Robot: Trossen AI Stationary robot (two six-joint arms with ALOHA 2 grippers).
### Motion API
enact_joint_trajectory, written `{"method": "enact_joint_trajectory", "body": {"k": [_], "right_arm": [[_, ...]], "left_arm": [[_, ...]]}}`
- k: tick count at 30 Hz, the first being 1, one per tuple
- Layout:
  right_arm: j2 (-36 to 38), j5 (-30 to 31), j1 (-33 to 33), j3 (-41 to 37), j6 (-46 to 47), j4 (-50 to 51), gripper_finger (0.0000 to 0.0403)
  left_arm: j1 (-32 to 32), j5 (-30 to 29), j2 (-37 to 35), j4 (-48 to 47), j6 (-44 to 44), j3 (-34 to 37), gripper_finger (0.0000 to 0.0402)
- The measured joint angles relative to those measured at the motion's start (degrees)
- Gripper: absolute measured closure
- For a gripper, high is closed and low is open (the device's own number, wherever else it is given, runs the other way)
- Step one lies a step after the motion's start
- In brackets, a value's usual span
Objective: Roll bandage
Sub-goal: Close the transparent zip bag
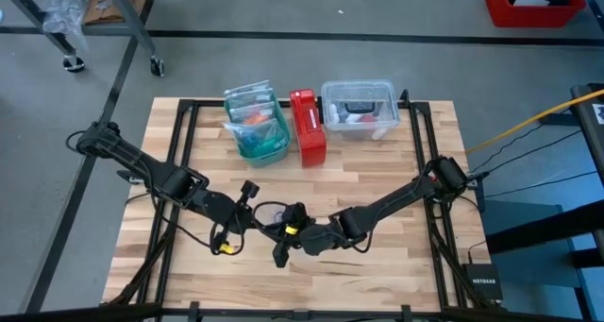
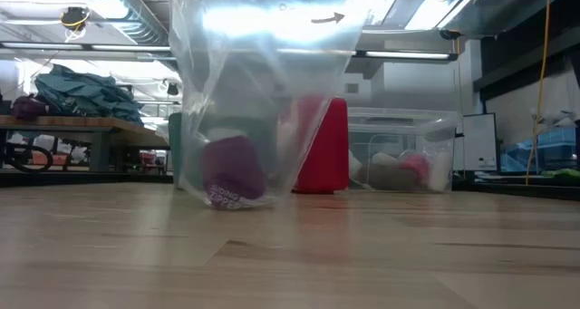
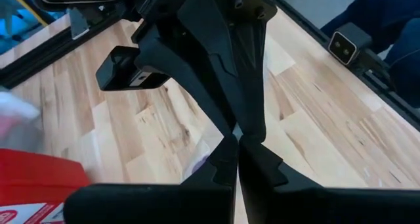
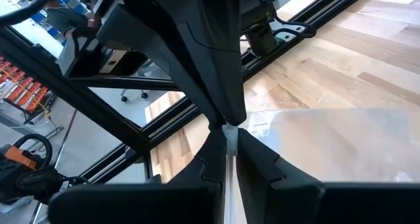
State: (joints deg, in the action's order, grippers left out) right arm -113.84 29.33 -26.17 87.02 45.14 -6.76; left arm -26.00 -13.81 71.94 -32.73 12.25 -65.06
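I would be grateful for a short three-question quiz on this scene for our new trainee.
1. True or false: the purple bandage roll lies bare on the wooden table.
2. In the high view, what stands between the teal bin and the clear plastic bin? A: a red box. B: a blue bottle. C: a metal bowl.
3. What is the right gripper pinching?

Key
1. False: the roll sits inside the clear plastic bag.
2. A.
3. An edge of the clear plastic bag, with its fingers shut on it.
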Motion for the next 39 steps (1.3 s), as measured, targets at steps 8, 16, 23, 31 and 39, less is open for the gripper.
{"method": "enact_joint_trajectory", "body": {"k": [8,16,23,31,39], "right_arm": [[0.02,-1.19,0.00,0.04,2.50,1.06,0.0376],[0.00,-6.58,-0.08,0.07,4.63,1.11,0.0373],[-0.09,-8.95,-0.57,0.09,5.64,0.84,0.0373],[-0.09,-4.71,-0.61,0.09,5.58,4.04,0.0373],[-0.09,1.29,-0.49,0.07,4.29,6.97,0.0372]], "left_arm": [[0.00,-0.82,0.00,0.17,0.13,0.02,0.0401],[0.26,-4.25,-0.05,0.51,0.22,0.02,0.0401],[0.53,-6.32,-0.26,-1.03,0.20,-0.07,0.0401],[0.18,-5.67,-0.37,-1.67,-2.59,-0.07,0.0399],[0.22,1.11,-0.37,-1.71,-3.97,-0.07,0.0353]]}}
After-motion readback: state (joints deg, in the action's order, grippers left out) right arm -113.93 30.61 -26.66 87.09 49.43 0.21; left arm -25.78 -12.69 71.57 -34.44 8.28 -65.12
